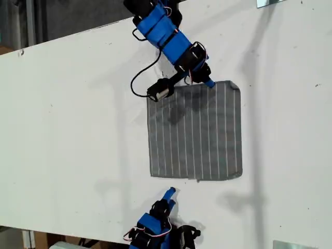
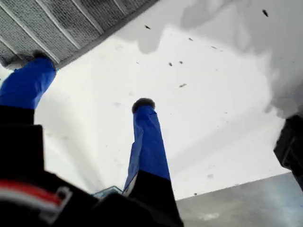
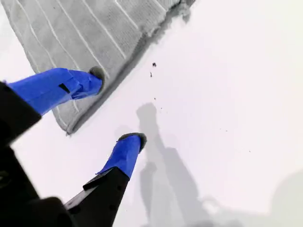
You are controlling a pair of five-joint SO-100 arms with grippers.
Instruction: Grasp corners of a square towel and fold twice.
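The grey striped towel [image 1: 197, 135] lies flat and unfolded on the white table. My first gripper [image 1: 207, 80] comes in from the exterior view's top and is open at the towel's upper edge. In the first wrist view one fingertip [image 2: 40, 56] is above that edge of the towel [image 2: 71, 23], and the other is above bare table. My second gripper [image 1: 170, 193] is open just below the towel's lower edge, near the lower-left corner [image 1: 154, 175]. In the second wrist view this gripper [image 3: 116, 105] holds nothing, and that corner [image 3: 70, 128] of the towel [image 3: 71, 33] lies close by.
The white table [image 1: 62, 129] spreads wide on both sides of the towel. Metal plates sit at the exterior view's top right [image 1: 270, 2] and bottom right [image 1: 290, 244]. A black cable [image 1: 136, 78] loops beside the first arm. A black part [image 1: 161, 91] of that arm overlaps the towel's upper-left corner.
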